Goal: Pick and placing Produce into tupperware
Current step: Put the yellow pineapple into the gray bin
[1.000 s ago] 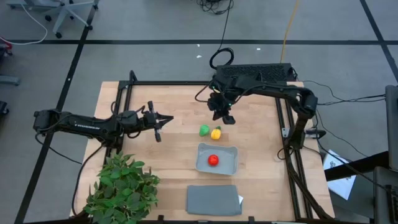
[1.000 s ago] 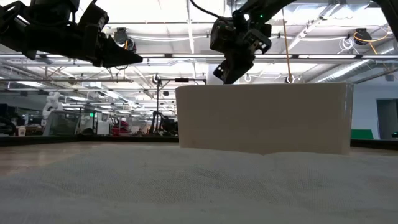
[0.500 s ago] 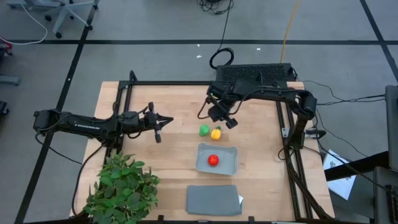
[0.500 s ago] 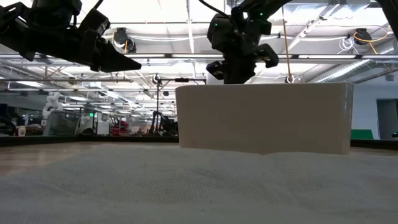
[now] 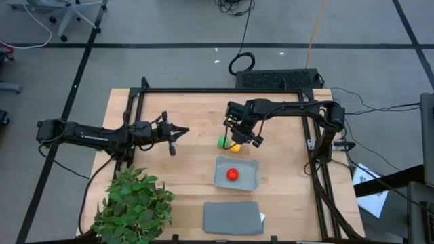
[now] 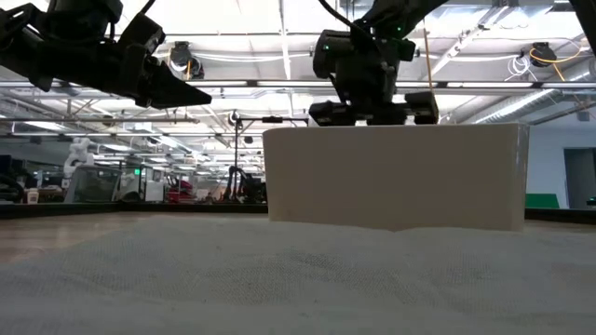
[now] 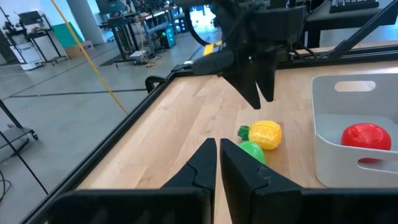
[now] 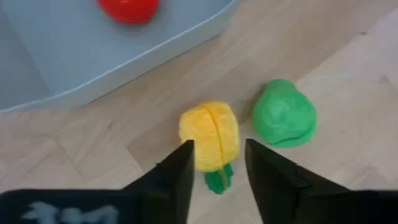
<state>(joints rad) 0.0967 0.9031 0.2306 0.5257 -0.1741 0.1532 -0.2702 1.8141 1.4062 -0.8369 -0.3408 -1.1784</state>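
Right pincer [image 8: 217,163] poised low over the middle of the desk, fingers only partly open and still opening above the yellow toy vegetable with the green tip [image 8: 209,134], nothing gripped yet. Looks set to come down and close on it, by the line of approach.

Left pincer [image 7: 217,155] parked above the left half of the desk, fingers pressed together, empty, apparently waiting well clear of the action.

Now the layout, big to small. Pale wooden desk [image 5: 190,176] inside a black frame. Big leafy green plant [image 5: 132,203] at the corner below the left arm in the overhead view, out of play. Flat grey folded cloth [image 5: 232,218] along that same edge, towards the middle. Shallow pale grey-blue plastic tupperware [image 5: 247,177] between cloth and right pincer, lying open to receive. Round red toy fruit [image 5: 232,174] already inside it. Round green toy fruit [image 8: 284,113] on bare wood just beside the yellow one, outside the rim. One in, two to go, at a guess.
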